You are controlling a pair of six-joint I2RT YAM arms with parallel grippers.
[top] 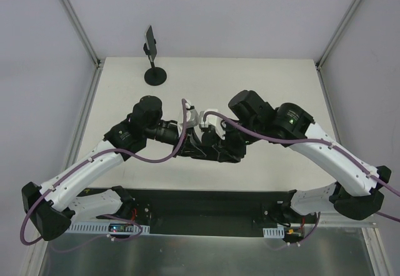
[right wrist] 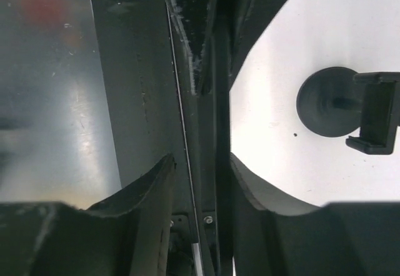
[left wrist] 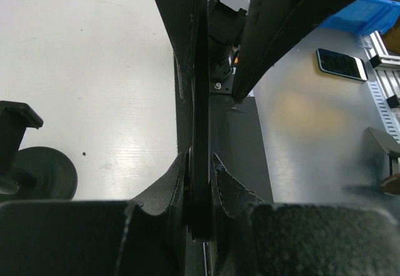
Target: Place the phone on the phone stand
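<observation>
Stand upright at back-left of table. Left arm runs from its base up and inward, elbow bent, wrist pointing right at table centre. Left gripper is clamped on the phone. The phone is held edge-on between the two grippers mid-table, well apart from the stand. Right arm mirrors the left, elbow high, wrist pointing left. Right gripper straddles the same phone with its jaws apart and a sliver of gap on one side. Grippers nose to nose.
</observation>
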